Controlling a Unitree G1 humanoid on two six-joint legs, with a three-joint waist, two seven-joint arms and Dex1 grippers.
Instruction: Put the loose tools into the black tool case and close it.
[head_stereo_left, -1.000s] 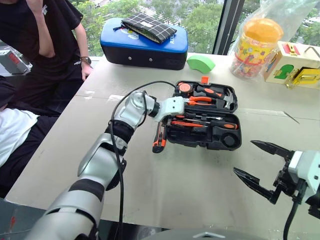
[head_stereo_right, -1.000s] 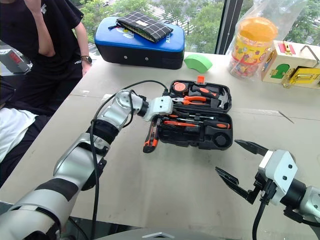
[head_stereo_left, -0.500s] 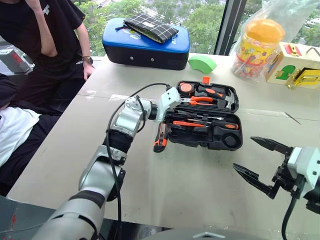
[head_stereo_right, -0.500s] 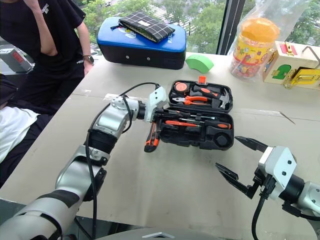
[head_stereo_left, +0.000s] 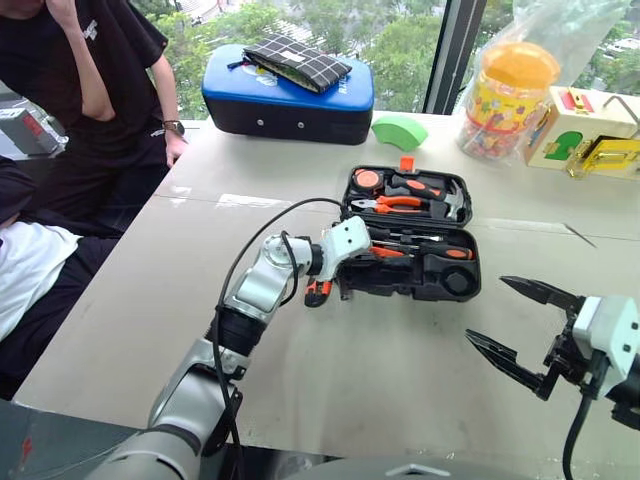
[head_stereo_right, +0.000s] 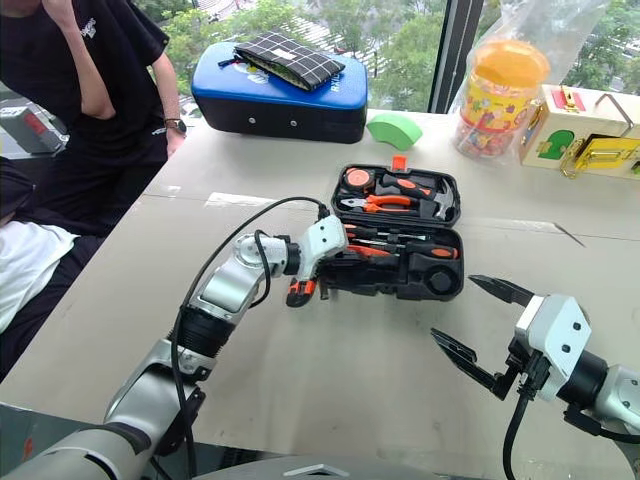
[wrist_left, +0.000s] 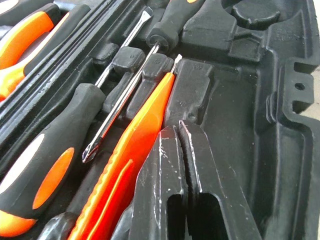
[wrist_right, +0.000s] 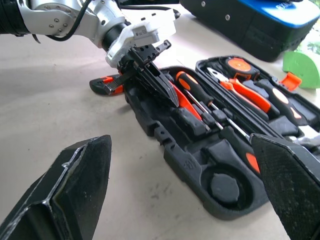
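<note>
Lowering left tool (wrist_right: 167, 92), now closed

The left arm (head_stereo_left: 235, 310) is built of rounded silver-grey shells with black bands at the joints, and a loose black cable (head_stereo_left: 255, 240) loops along it to a white wrist block. Both hands carry pointed black fingers (wrist_right: 160, 82) (their edges scuffed pale); the right hand (head_stereo_left: 520, 325) joins another white block.

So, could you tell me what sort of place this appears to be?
Probably an upper-floor indoor test room: a table by a window overlooking treetops, toy boxes and a candy jar as props, and a person standing by.
</note>
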